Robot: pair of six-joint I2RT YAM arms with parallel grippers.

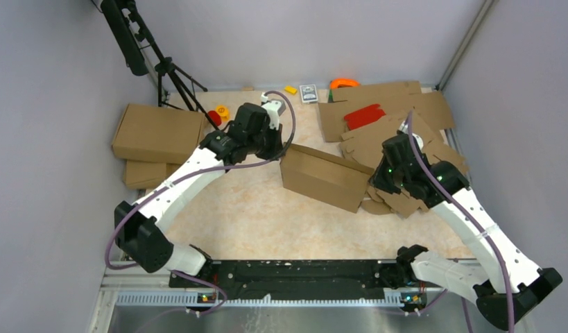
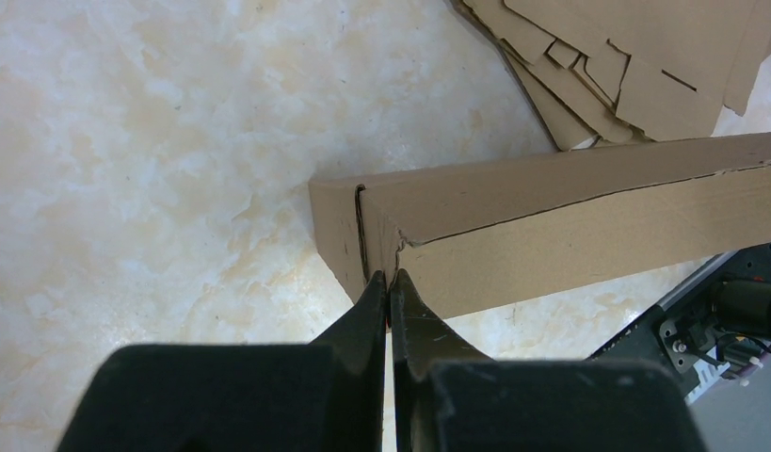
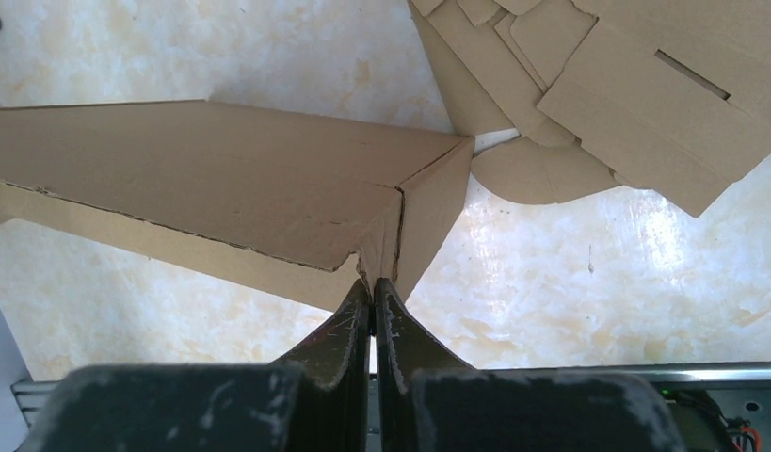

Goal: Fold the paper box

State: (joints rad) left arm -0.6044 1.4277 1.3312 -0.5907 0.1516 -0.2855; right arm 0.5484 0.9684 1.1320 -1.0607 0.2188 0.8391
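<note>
White arm links, black joints, purple cables

Enclosed left, right and far by plain pale lavender-grey walls, evenly lit. Surfaced in glossy cream marbled tabletop, edged at the near side by a black rail. Furnished at far left with a black tripod, framed at far right by a metal post.

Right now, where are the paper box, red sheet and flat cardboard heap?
paper box [image 1: 322, 177]: top view, long near wall.
red sheet [image 1: 364, 116]: top view, middle.
flat cardboard heap [image 3: 626, 104]: right wrist view, top sheet.
</note>
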